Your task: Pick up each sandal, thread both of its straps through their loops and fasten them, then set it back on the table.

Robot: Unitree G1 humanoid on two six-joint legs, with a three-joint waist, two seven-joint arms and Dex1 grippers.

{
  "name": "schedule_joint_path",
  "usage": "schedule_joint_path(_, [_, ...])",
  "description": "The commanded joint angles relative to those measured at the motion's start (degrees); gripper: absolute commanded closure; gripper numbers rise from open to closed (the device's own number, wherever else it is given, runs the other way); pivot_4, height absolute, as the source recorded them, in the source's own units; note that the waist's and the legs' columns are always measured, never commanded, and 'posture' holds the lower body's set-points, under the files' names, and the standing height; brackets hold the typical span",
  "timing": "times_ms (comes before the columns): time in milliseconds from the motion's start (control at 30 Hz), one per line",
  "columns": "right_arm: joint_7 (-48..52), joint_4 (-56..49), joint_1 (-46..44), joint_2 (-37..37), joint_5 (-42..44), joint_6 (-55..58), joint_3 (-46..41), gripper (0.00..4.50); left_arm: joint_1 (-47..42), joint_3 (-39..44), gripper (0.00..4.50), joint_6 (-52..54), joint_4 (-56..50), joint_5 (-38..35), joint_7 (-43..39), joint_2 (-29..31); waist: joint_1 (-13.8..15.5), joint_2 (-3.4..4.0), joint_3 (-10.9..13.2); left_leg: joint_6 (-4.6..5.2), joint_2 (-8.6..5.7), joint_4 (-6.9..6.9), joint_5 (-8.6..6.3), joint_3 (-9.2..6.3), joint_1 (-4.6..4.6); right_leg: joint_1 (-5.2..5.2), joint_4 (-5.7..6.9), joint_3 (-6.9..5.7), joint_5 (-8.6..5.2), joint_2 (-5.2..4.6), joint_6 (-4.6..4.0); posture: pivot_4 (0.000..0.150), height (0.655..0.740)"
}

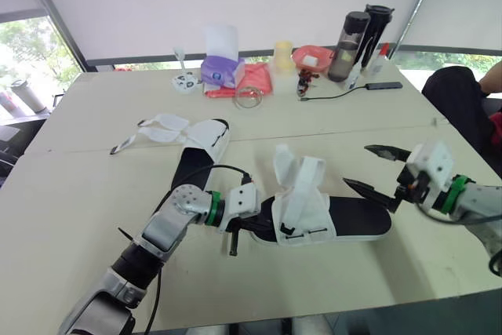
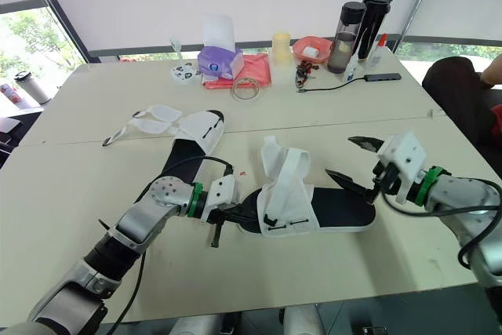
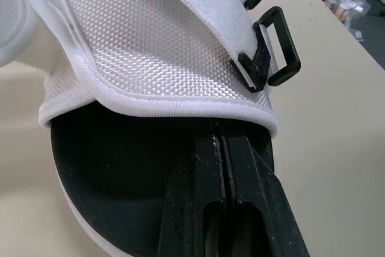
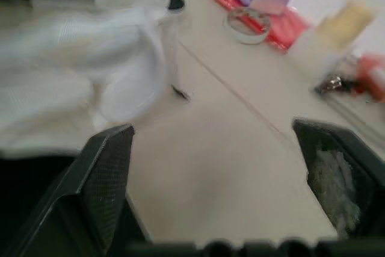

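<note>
The near sandal (image 1: 357, 221), with a black sole and white straps (image 1: 302, 194) standing up unfastened, lies on the table in front of me. My left gripper (image 1: 249, 227) is at its left end. In the left wrist view its shut fingers (image 3: 225, 197) lie on the black insole just under the white upper, beside two black loops (image 3: 274, 52). My right gripper (image 1: 357, 165) hangs open over the sandal's right end, lower finger close to the sole. The second sandal (image 1: 200, 147) lies farther back on the left, its straps (image 1: 157, 131) spread open.
Along the far edge stand a purple tissue box (image 1: 222, 68), a red cloth (image 1: 255, 80), a clear ring (image 1: 249, 97), a yellow cup (image 1: 283, 52), a red bowl (image 1: 312, 58), two dark bottles (image 1: 351, 37) and a cabled hub (image 1: 384, 85). A person (image 1: 463, 107) sits at the right.
</note>
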Motion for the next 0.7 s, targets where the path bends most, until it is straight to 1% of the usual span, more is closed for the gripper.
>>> schedule_joint_path(33, [-1.33, -7.30, -0.11, -2.51, 23.10, 17.22, -6.49, 0.02, 1.09, -1.17, 4.50, 0.40, 0.40, 0.80, -0.41, 0.12, 0.13, -0.01, 0.00, 0.00, 0.01, 0.00, 0.00, -0.01, -0.02, 0.00, -0.03, -0.02, 0.00, 0.00, 0.00, 0.150, 0.7400])
schedule_joint_path(100, [-3.20, -9.09, 0.98, -4.05, 36.50, 25.48, -7.19, 0.02, 1.12, -1.21, 4.50, 0.24, 0.47, 0.77, -0.43, -0.05, 0.15, -0.02, 0.00, 0.02, 0.01, 0.00, -0.01, -0.01, -0.06, 0.00, -0.09, -0.03, 0.00, -0.01, 0.01, 0.150, 0.7400])
schedule_joint_path(133, [-4.86, -9.97, 1.06, -4.29, 41.26, 28.07, -6.63, 0.02, 0.98, -1.19, 4.50, 0.06, 0.68, 0.88, -0.34, -0.17, 0.16, -0.04, 0.01, 0.05, 0.02, 0.00, -0.03, -0.01, -0.09, 0.00, -0.14, -0.04, 0.00, -0.02, 0.01, 0.150, 0.7400])
schedule_joint_path(200, [-7.77, -11.19, 0.64, -4.03, 44.80, 30.66, -5.29, 0.02, 0.80, -1.14, 4.50, -0.17, 0.95, 1.11, -0.17, -0.31, 0.16, -0.04, 0.01, 0.11, 0.03, 0.00, -0.06, -0.01, -0.15, -0.01, -0.25, -0.05, 0.00, -0.04, 0.01, 0.150, 0.7400])
schedule_joint_path(367, [-11.50, -11.85, -1.04, 0.16, 39.61, 31.97, -1.38, 0.02, 0.70, -1.11, 4.50, -0.53, 1.00, 1.53, 0.20, -0.42, 0.20, -0.07, -0.01, 0.14, 0.00, 0.06, -0.09, 0.04, -0.25, -0.07, -0.33, -0.08, 0.02, -0.10, 0.04, 0.150, 0.7400])
schedule_joint_path(533, [-11.20, -11.23, -1.81, 2.41, 35.73, 32.90, -0.02, 0.02, 0.72, -1.13, 4.50, -0.47, 0.82, 1.52, 0.45, -0.54, 0.21, -0.07, -0.01, 0.14, 0.00, 0.07, -0.09, 0.05, -0.30, -0.13, -0.33, -0.10, 0.03, -0.10, 0.06, 0.150, 0.7400])
schedule_joint_path(633, [-10.41, -9.56, -4.23, 4.38, 31.05, 33.27, 3.12, 0.02, 0.85, -1.00, 4.50, -0.24, 0.54, 1.43, 0.86, -0.75, 0.19, -0.08, -0.03, 0.14, 0.00, 0.07, -0.09, 0.05, -0.30, -0.13, -0.32, -0.11, 0.04, -0.09, 0.06, 0.150, 0.7400])
schedule_joint_path(700, [-10.08, -8.84, -5.30, 5.67, 30.08, 33.84, 3.96, 0.02, 0.84, -0.94, 4.50, 0.01, 0.40, 1.38, 1.15, -0.90, 0.29, -0.08, -0.03, 0.14, -0.01, 0.10, -0.09, 0.05, -0.30, -0.12, -0.32, -0.12, 0.05, -0.09, 0.08, 0.150, 0.7400])
